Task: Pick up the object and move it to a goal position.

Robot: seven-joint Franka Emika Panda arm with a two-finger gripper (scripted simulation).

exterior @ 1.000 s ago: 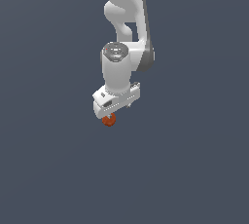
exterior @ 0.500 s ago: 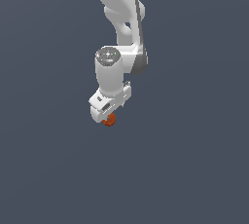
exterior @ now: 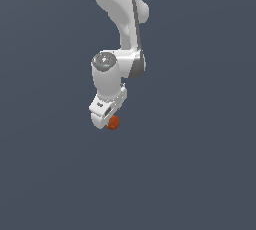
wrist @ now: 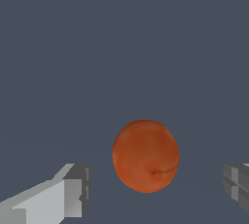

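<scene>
The exterior view looks from farther off at the arm [exterior: 117, 34] over grey ground, while the wrist view looks close past the fingers [wrist: 73, 191]; both share the ball [exterior: 113, 122].

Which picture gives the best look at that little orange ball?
The wrist view: the ball shows whole and large, between the open gripper's fingers, touching neither. In the exterior view it is a small dot partly behind the gripper.
</scene>
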